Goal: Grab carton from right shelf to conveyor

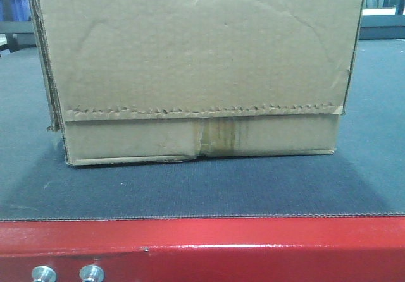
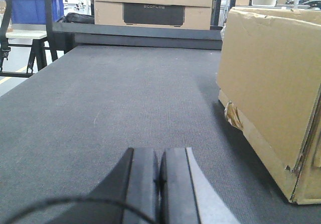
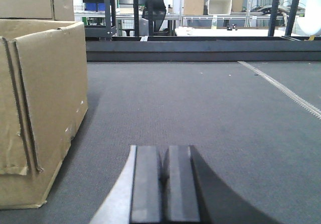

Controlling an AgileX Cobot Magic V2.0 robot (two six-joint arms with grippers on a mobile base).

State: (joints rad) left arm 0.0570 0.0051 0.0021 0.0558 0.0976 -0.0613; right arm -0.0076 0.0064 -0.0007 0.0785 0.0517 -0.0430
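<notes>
A large brown carton [image 1: 196, 67] is sitting on the dark grey conveyor [image 1: 202, 187], set back from the belt's glossy red front frame [image 1: 202, 247]. So the carton is already resting at its destination; the right shelf is not showing in any view.

The left tool [image 2: 159, 184] is lying low over the belt on the carton's left side, apart from the carton, with its two dark pads pressed together and nothing between them. The right tool [image 3: 163, 184] is doing the same on the carton's right side, also clenched on nothing and clear of the cardboard.

The carton is looking worn: a serrated tape strip [image 1: 202, 111] is running along the lower seam, and a brown stain and tear [image 1: 218, 140] is marking the bottom middle of the front. Corner edges are fraying.

Judging from this, the cardboard is probably stiff at the corners but soft across the broad faces, and the weakened bottom could give way. Its weight cannot be told. It is too wide for one tool, so pressing inward on the two opposite side walls, low near the corners, is likely the safest hold.
</notes>
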